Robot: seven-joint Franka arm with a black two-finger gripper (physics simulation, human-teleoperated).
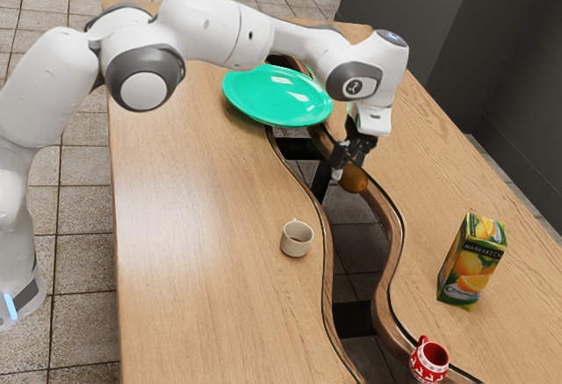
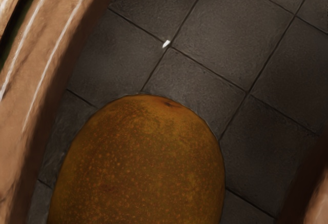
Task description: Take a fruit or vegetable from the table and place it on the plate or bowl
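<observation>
Tool (image 1: 346,167) clamped on kiwi (image 1: 355,178) above floor (image 2: 256,55). Carry level to plate (image 1: 272,94) at 10 o'clock; release low.

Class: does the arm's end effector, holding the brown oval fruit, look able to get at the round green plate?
Probably yes. The end effector grips the brown oval fruit over the gap between the wooden tables; the round green plate lies close beside it, its top bare, nothing standing between them.
</observation>
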